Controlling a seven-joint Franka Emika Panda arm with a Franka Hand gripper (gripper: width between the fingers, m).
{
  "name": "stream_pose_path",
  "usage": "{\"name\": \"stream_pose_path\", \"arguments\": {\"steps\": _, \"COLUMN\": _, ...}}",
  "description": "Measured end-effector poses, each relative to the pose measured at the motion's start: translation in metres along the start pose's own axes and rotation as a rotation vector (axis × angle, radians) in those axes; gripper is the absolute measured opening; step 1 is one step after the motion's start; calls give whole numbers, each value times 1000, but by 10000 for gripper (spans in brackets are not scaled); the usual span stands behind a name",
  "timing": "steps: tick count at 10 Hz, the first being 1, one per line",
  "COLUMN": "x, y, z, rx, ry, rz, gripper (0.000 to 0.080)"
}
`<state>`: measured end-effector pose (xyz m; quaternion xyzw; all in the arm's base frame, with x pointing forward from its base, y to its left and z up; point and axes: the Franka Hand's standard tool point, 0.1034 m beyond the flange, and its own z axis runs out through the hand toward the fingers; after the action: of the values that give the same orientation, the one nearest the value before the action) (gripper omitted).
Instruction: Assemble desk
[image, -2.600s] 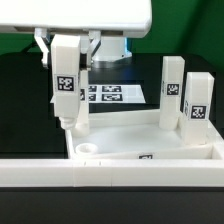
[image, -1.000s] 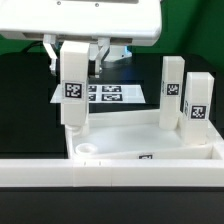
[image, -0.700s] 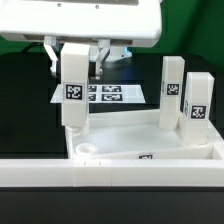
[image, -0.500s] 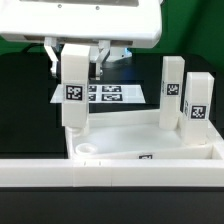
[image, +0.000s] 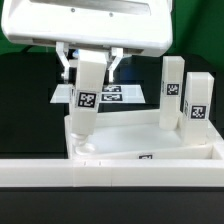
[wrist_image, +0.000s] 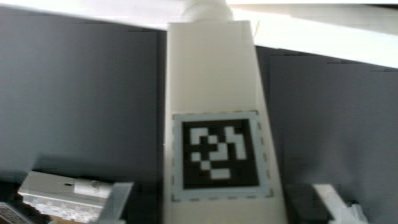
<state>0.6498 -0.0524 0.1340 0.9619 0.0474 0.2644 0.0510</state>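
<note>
My gripper (image: 92, 62) is shut on a white square leg (image: 86, 100) with a black-and-white tag. The leg hangs tilted, its lower end just above the tabletop's (image: 130, 135) near corner on the exterior view's left, beside the round socket (image: 88, 150). Two more tagged legs (image: 173, 90) (image: 197, 105) stand upright on the tabletop's right side. In the wrist view the held leg (wrist_image: 214, 90) runs down the middle, tag facing the camera, between the fingers (wrist_image: 329, 198) of the gripper (wrist_image: 217, 205).
A long low white wall (image: 110, 175) runs across the front, against the tabletop's near edge. The marker board (image: 118, 95) lies flat on the black table behind the held leg.
The gripper has shifted toward the exterior view's right with the leg. The leg, upright before, now leans, its lower end over the near-left corner socket.
</note>
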Motion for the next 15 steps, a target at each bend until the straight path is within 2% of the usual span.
{"name": "stream_pose_path", "arguments": {"steps": 10, "x": -2, "y": -8, "z": 2, "rx": 0, "ry": 10, "rz": 16, "gripper": 291}}
{"name": "stream_pose_path", "arguments": {"steps": 12, "x": -3, "y": 6, "z": -2, "rx": -21, "ry": 37, "rz": 25, "gripper": 290}}
{"name": "stream_pose_path", "arguments": {"steps": 13, "x": -3, "y": 19, "z": -7, "rx": -53, "ry": 100, "rz": 13, "gripper": 291}}
{"name": "stream_pose_path", "arguments": {"steps": 14, "x": -7, "y": 23, "z": -6, "rx": -57, "ry": 138, "rz": 10, "gripper": 291}}
{"name": "stream_pose_path", "arguments": {"steps": 15, "x": -7, "y": 16, "z": -5, "rx": -18, "ry": 115, "rz": 25, "gripper": 290}}
